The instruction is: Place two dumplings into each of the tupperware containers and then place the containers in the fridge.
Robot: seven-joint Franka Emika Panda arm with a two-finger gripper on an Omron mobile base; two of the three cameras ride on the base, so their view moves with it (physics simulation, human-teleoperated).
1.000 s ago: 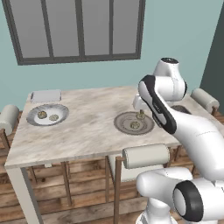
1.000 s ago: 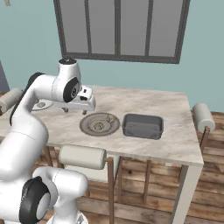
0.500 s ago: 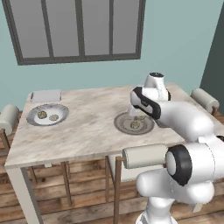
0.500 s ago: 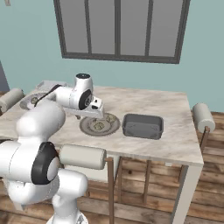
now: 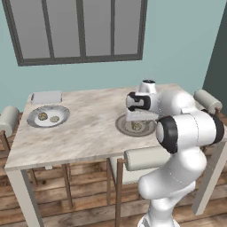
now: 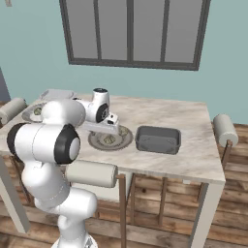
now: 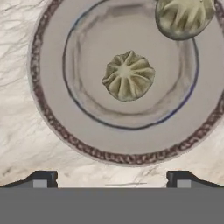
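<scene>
My gripper (image 7: pixel 111 181) hangs open just above a round grey plate (image 7: pixel 48 122), with nothing between its fingertips (image 7: pixel 41 179). One pleated tan-olive dumpling (image 7: pixel 128 75) lies at the plate's centre and a second dumpling (image 7: pixel 183 15) sits near its rim. In the base views the gripper (image 5: pixel 141 117) (image 6: pixel 104 128) points down over this plate (image 5: pixel 122 128) (image 6: pixel 127 135). A grey tupperware container (image 6: pixel 158 139) stands just right of the plate. The other container (image 5: pixel 46 97) lies at the table's far left corner, behind a second plate (image 5: pixel 33 119) holding two dumplings (image 5: pixel 42 116). The fridge is out of view.
The marble table (image 5: pixel 88 133) stands under a dark-framed window (image 5: pixel 80 31). Chairs with rolled cushion backs stand at the front edge (image 5: pixel 148 157), the left end (image 5: pixel 9 119) and the right end (image 6: pixel 223 128). The floor is wooden planks.
The arm has swung forward and down, so the gripper now sits low over the near plate. The plates, dumplings and containers have not moved.
</scene>
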